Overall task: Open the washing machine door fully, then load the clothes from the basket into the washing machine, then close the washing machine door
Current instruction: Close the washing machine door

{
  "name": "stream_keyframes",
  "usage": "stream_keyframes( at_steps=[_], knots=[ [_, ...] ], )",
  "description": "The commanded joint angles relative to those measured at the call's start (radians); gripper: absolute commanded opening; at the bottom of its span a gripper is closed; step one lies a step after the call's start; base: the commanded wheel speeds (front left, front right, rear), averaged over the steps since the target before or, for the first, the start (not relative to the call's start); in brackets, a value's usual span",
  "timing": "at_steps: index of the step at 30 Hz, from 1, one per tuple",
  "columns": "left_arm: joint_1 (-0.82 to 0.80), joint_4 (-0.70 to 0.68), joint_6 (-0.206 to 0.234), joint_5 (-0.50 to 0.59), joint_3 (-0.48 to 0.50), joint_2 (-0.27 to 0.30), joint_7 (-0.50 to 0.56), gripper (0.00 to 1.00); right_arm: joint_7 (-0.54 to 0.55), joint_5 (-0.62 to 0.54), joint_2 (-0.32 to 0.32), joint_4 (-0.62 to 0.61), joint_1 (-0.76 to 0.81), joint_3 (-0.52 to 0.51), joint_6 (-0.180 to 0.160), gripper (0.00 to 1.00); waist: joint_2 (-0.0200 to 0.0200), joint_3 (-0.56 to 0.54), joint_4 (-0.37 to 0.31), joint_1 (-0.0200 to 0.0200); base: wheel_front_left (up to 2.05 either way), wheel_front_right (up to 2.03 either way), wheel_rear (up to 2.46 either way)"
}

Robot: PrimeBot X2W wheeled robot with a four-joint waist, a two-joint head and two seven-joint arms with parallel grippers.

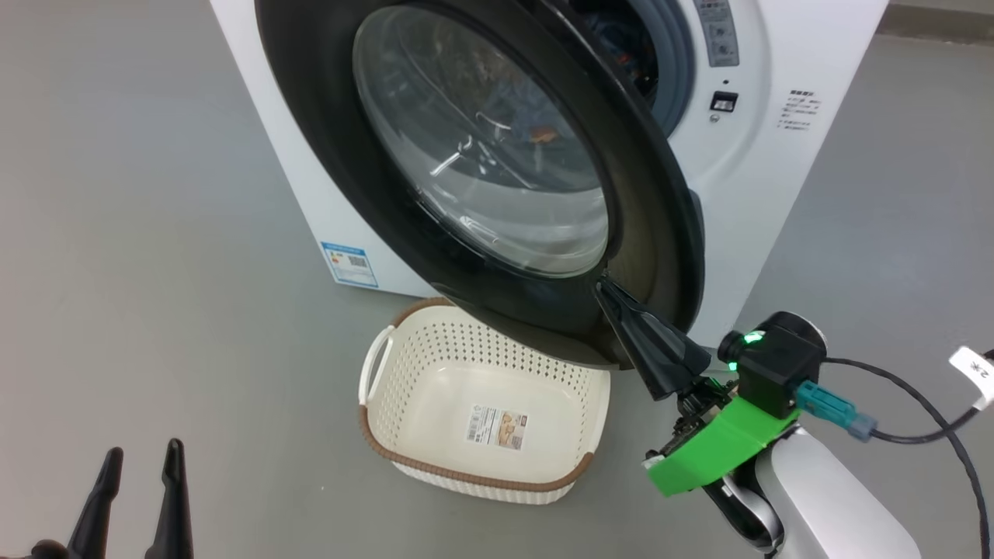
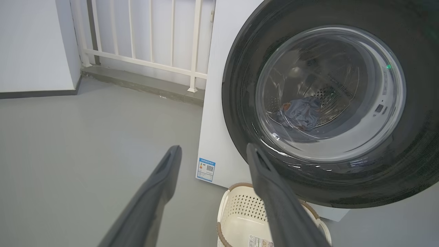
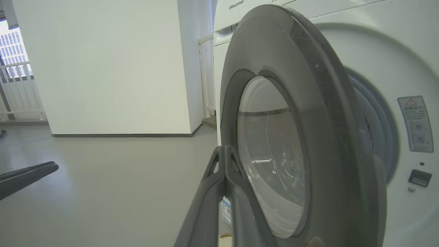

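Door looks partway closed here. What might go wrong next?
The right gripper, shut, rests just its tip against the glossy washing machine door; it may slip off. The door's lower edge hangs over the back rim of the basket and might clip it. The clothes behind the glass could get pinched if they lie near the opening.

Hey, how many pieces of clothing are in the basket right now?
0. The basket holds just a label sticker; its far end is partly hidden by the washing machine door. Blue clothes show through the door, inside the drum.
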Motion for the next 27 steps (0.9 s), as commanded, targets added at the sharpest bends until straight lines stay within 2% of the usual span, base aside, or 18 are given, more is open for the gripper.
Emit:
stream_keyframes(
  at_steps=[1, 6, 16, 27],
  knots=[
    [-0.051, -0.02, -0.003, -0.006, 0.037, 0.02, -0.009, 1.0, -0.005, -0.01, 0.002, 0.007, -0.034, 0.024, 0.003, 0.0, -0.0001, 0.023, 0.018, 0.0, 0.0, 0.0, 0.0],
    [-0.069, -0.017, -0.003, -0.021, 0.034, 0.023, -0.009, 1.0, -0.005, -0.013, -0.007, 0.12, -0.069, 0.033, 0.003, 0.0, -0.0001, 0.061, 0.043, 0.0, 0.0, 0.0, 0.0],
    [-0.112, -0.013, -0.003, -0.049, 0.027, 0.04, -0.009, 1.0, -0.005, -0.048, -0.003, 0.288, -0.148, -0.01, 0.003, 0.0, -0.0001, 0.138, 0.088, 0.0, 0.0, 0.0, 0.0],
    [-0.137, -0.007, -0.003, -0.066, 0.029, 0.053, -0.009, 1.0, -0.005, -0.09, 0.015, 0.346, -0.186, -0.091, 0.003, 0.0, -0.0001, 0.177, 0.092, 0.0, 0.0, 0.0, 0.0]
  ],
)
